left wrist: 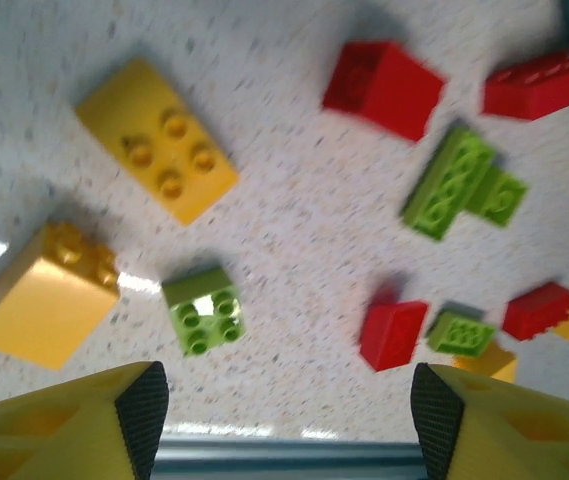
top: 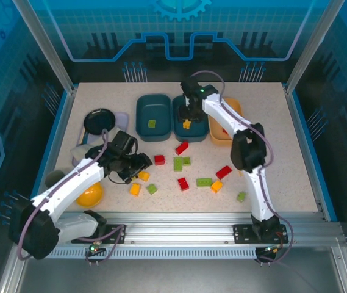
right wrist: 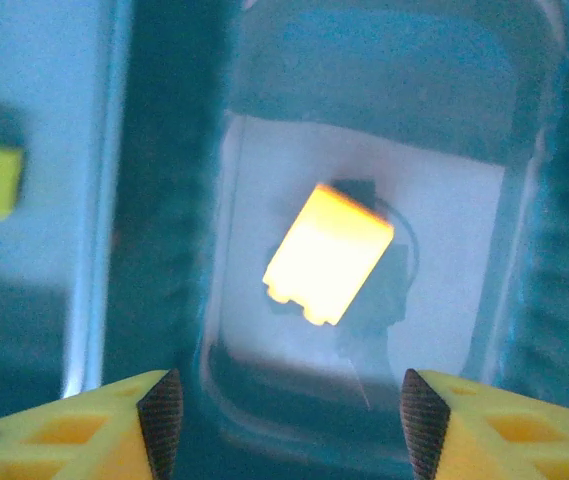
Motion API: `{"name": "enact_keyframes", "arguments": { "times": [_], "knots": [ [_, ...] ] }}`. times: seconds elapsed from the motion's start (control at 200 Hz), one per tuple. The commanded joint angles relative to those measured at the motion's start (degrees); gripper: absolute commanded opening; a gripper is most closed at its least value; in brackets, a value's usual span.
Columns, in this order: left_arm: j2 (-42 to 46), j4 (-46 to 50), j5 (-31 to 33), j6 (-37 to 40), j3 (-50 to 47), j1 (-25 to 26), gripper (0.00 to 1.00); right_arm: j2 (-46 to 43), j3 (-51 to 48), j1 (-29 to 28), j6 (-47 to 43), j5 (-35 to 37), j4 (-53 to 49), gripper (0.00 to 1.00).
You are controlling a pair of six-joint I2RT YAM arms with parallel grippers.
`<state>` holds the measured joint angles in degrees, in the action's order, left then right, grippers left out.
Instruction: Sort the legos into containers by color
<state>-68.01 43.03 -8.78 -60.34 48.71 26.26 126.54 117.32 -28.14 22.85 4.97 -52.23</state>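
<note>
While both arms hold their jaws released and empty, the speckled desk [top: 283,146] carries three containers in a row: one teal tray [top: 141,110] to the left of the right pincer [top: 189,111], a second teal tray [top: 200,131] directly beneath that pincer, and an orange tray [top: 218,137] just to its right, partly hidden by the arm. Loose legos [top: 204,182] lie scattered on the desk between the two pincers. A yellow brick [right wrist: 327,255] rests on the floor of the second teal tray, below the right pincer's open jaws and apart from them; that deposit looks complete, so a straight lift clear of the rim is advisable. The left pincer [left wrist: 286,412] hovers open with a small green brick [left wrist: 206,310] just ahead, off-centre between its jaws, and a yellow block [left wrist: 44,295] just beside that brick. A good pick would centre on the green brick, square the jaws to its flat sides and descend vertically, avoiding the yellow neighbour.
</note>
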Motion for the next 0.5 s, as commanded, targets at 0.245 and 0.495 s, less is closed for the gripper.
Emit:
{"name": "enact_keyframes", "arguments": {
  "times": [0.245,0.495],
  "knots": [
    [-12.51,3.78,-4.12,-18.83,1.60,9.47,0.64,-50.76,-61.50,-7.33,-3.73,-18.78,37.06,0.65],
    [-18.20,2.26,1.29,-19.91,2.27,11.61,0.64,-73.69,-81.05,-9.65,-1.24,-18.96,36.74,0.73]
  ]
}}
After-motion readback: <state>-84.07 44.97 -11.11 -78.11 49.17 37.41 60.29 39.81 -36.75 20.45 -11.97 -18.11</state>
